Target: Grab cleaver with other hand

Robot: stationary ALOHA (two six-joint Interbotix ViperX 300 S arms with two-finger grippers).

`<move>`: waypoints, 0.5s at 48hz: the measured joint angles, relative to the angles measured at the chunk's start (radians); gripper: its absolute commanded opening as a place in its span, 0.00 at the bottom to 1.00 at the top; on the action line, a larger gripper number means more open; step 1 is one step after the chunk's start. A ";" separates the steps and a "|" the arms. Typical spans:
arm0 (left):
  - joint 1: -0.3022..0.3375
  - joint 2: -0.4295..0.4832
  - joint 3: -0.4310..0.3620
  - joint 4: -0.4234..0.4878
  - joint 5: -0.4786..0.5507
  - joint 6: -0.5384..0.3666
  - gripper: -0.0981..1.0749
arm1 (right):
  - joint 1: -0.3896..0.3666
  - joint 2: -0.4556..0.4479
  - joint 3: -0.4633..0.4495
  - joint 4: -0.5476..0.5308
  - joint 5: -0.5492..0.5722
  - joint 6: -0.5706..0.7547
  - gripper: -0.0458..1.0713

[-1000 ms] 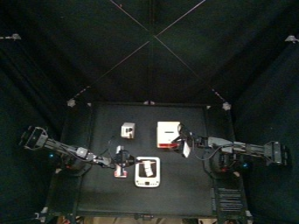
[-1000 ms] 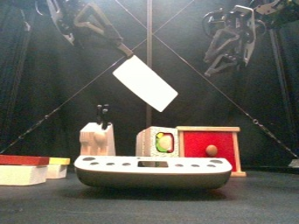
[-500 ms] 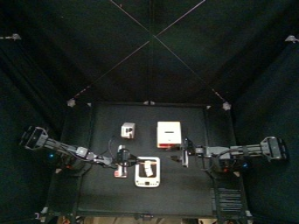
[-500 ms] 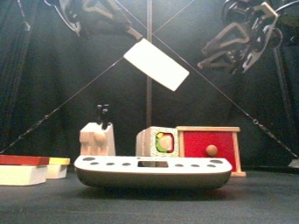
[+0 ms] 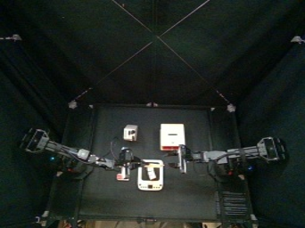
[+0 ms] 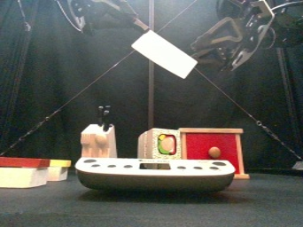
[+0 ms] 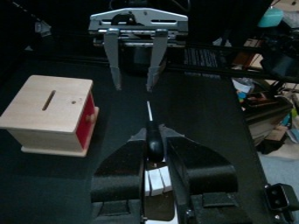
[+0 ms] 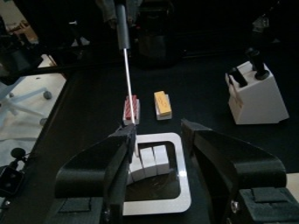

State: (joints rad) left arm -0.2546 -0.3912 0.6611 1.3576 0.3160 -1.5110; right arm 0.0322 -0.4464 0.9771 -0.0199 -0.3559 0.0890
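The cleaver (image 6: 164, 53), with a broad white blade and a dark handle, hangs tilted high above the table. My left gripper (image 6: 123, 18) is shut on its handle (image 7: 152, 147). From the left wrist view the blade shows edge-on as a thin line (image 7: 149, 109) pointing at my right gripper (image 7: 135, 66). My right gripper (image 6: 215, 37) stands open just past the blade's far end, at the same height. In the right wrist view the blade's edge (image 8: 125, 70) runs down beside one of its fingers (image 8: 121, 140); whether they touch I cannot tell. From above, both grippers (image 5: 128, 166) (image 5: 179, 158) face each other over the table's front half.
On the table stand a white kitchen scale with buttons (image 6: 154, 174), a knife block (image 6: 98, 142), a small cube with a fruit picture (image 6: 160, 144) and a wooden box with a red face (image 6: 211, 151). Red and yellow blocks (image 6: 30, 168) lie at the left.
The left gripper has lifted the cleaver higher and a little to the right. The right gripper has come in from the right, close to the blade's end, staying open.
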 measured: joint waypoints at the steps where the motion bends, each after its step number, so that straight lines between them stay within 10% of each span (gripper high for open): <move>1: 0.002 0.000 0.000 0.002 0.000 0.000 0.51 | 0.003 0.003 0.002 -0.005 0.000 -0.002 0.78; 24: 0.023 0.000 -0.009 0.071 0.000 0.000 0.51 | 0.021 0.028 0.000 -0.021 0.000 -0.002 0.78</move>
State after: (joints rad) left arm -0.2316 -0.3912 0.6519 1.4281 0.3160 -1.5110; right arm 0.0537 -0.4188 0.9771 -0.0414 -0.3559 0.0874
